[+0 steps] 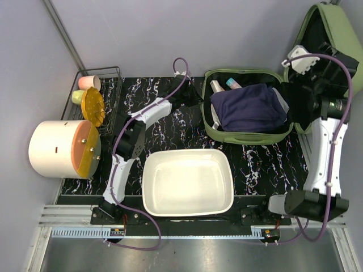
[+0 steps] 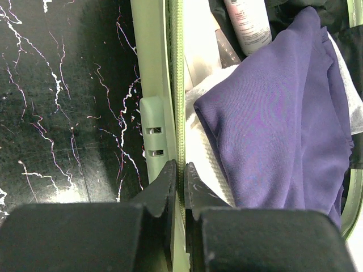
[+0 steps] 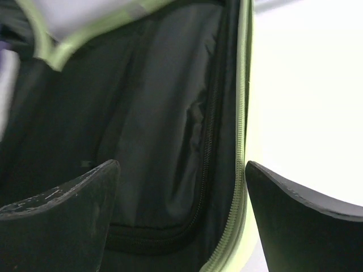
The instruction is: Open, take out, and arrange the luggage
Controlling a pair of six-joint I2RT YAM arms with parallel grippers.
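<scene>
The luggage [image 1: 248, 137] lies open on the black marbled table [image 1: 272, 164], at the far side, right of the middle. Its lid [image 1: 336, 31] stands up at the right, past the table's edge, with the black lining turned to the arms. In the lower half we see a dark blue cloth [image 1: 249, 107] that covers most of the space. Two bottles [image 1: 217, 86] lie beside its far left corner, one of them with a blue cap. In the left wrist view a white knitted cloth [image 2: 204, 141] shows under the blue one.

The left gripper [image 2: 180, 170] is at the left side of the luggage. Its jaws are narrow and they pinch the green zipper rim [image 2: 180, 85] of that side, one finger [image 2: 164, 192] outside the rim and the other inside.

The right gripper [image 3: 181, 165] is up at the lid. Its jaws are wide and they hold nothing. Between them we see the black lining [image 3: 159, 113], and the lid's green zipper edge [image 3: 241, 113] runs just beside the right finger; we cannot tell if they touch.

A white bin [image 1: 187, 181] stands near the arm bases, in front of the luggage. At the left there is a wire rack [image 1: 110, 85] with a pink cup [image 1: 89, 83], a green cup [image 1: 78, 96] and an orange plate [image 1: 92, 106], and in front of it a white drum [image 1: 57, 148] lies on its side.
</scene>
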